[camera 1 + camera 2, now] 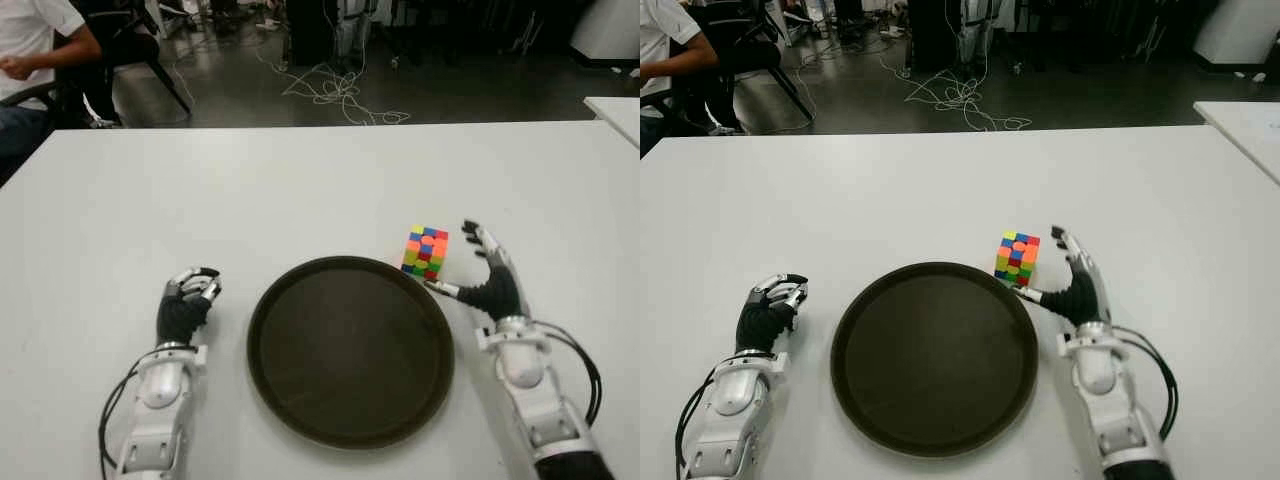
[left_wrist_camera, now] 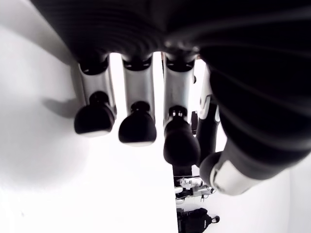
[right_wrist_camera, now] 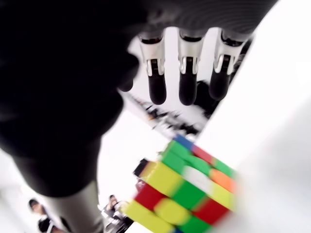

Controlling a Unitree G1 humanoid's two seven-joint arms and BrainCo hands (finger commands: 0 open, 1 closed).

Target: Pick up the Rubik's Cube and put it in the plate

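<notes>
Counter [image 1: 300, 180] white, w/ dark round plate [image 1: 350, 350] near its front edge. Right hand [image 1: 487, 277] spread, holding nothing, just right of Rubik's Cube [image 1: 425, 252] at plate's far-right rim; cube's base partly hidden. Left hand [image 1: 187, 303] curled, empty, left of plate.

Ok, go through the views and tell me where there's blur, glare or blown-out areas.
Eye views: evenly lit, the table bright but readable, the Rubik's Cube crisp beside the plate. Left wrist view: the table is blown out to white behind the curled left hand. Right wrist view: the cube is soft and smeared, with the open right hand backlit dark.
</notes>
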